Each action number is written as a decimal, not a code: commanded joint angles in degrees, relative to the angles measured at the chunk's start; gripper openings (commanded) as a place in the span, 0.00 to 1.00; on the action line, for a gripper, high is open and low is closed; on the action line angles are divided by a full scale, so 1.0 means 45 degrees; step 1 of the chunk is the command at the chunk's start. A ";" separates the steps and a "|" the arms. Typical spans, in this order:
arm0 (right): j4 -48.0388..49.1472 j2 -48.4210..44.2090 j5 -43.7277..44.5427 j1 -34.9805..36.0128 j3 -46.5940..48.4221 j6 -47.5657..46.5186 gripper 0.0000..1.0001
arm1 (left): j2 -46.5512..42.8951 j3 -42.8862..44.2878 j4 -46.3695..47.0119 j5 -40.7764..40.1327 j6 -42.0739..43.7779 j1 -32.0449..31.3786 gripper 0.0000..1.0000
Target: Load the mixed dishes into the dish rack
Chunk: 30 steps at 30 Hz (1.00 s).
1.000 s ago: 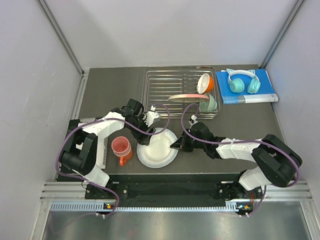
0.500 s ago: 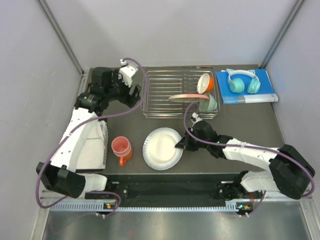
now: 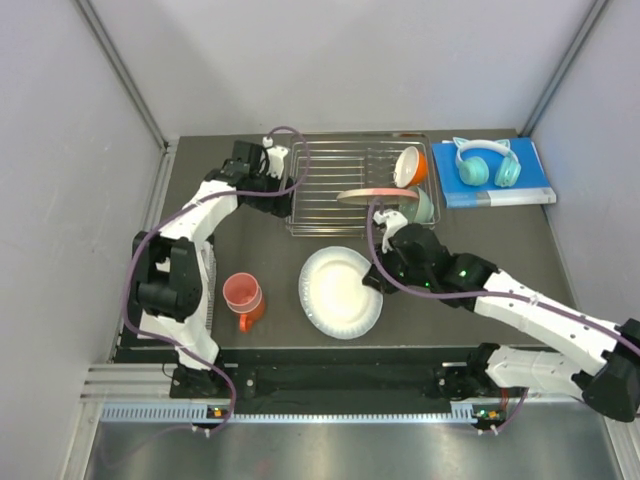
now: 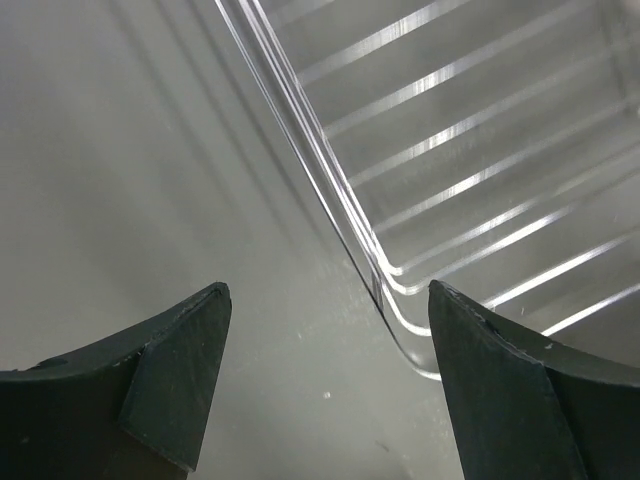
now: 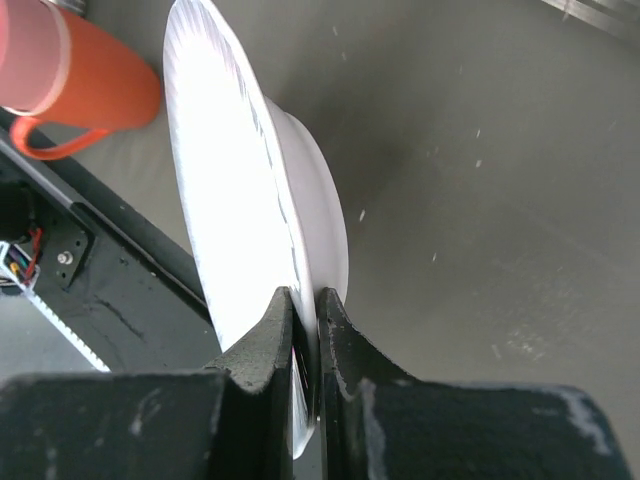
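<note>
The white plate [image 3: 338,292] is tilted up off the table, and my right gripper [image 3: 374,279] is shut on its right rim; in the right wrist view the rim [image 5: 255,200] sits pinched between the fingers of that gripper [image 5: 303,300]. A pink tumbler [image 3: 241,290] stands inside the orange mug [image 3: 249,312] left of the plate. The dish rack [image 3: 340,190] holds an orange bowl [image 3: 410,166], a mint-green bowl [image 3: 421,208] and a pink-rimmed plate [image 3: 368,196]. My left gripper [image 3: 283,176] hangs open at the rack's left edge, with the rack's corner [image 4: 395,290] just beyond its fingers [image 4: 325,375].
Teal cat-ear headphones [image 3: 487,164] lie on a blue book [image 3: 530,190] right of the rack. The tumbler [image 5: 30,50] and mug [image 5: 100,95] stand close to the plate's left edge. The table's front edge runs just below the plate.
My left arm left the plate and swung back to the rack's left edge, open. My right gripper has kept its hold and raised and shifted the plate to the right.
</note>
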 commanded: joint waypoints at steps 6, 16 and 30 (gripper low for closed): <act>-0.0672 -0.1321 -0.0320 0.0306 0.3523 -0.1531 0.00 | 0.0487 0.1381 0.0873 -0.0056 -0.0682 0.0055 0.84; -0.3252 0.0981 0.2861 -0.0122 1.1315 -0.5320 0.00 | 0.0995 -0.0004 0.1186 0.0608 -0.0488 0.0035 0.81; -0.1457 0.2681 0.3215 -0.3794 1.3449 -0.8425 0.00 | -0.0723 -0.2193 0.0448 0.1878 0.1718 0.0054 0.57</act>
